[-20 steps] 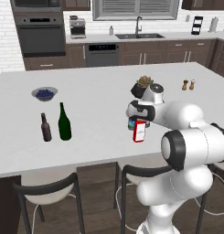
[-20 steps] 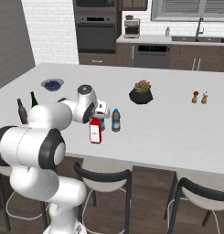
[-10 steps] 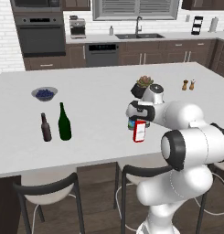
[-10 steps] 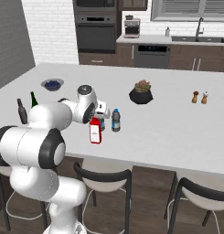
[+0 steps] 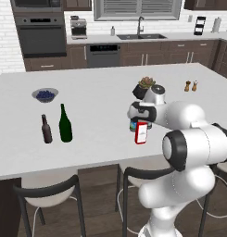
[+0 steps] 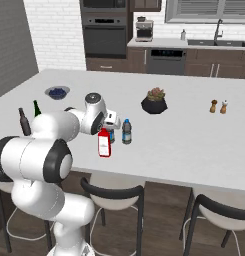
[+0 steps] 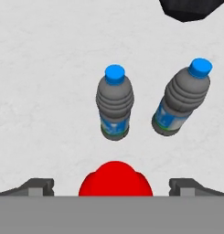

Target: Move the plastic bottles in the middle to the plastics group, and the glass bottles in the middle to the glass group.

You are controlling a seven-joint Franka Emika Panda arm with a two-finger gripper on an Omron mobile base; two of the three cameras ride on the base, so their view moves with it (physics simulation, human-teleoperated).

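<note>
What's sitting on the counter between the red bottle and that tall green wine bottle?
Nothing. In the left base view, the white counter is bare from the green wine bottle across to the red bottle.

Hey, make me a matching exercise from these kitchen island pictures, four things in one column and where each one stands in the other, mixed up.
Things:
1. red bottle
2. green wine bottle
3. potted plant
4. salt and pepper shakers

Places:
A. beside the brown bottle
B. alone toward the island's right end
C. right under the open gripper
D. behind the two water bottles

Pairs: 1-C, 2-A, 3-D, 4-B
</note>
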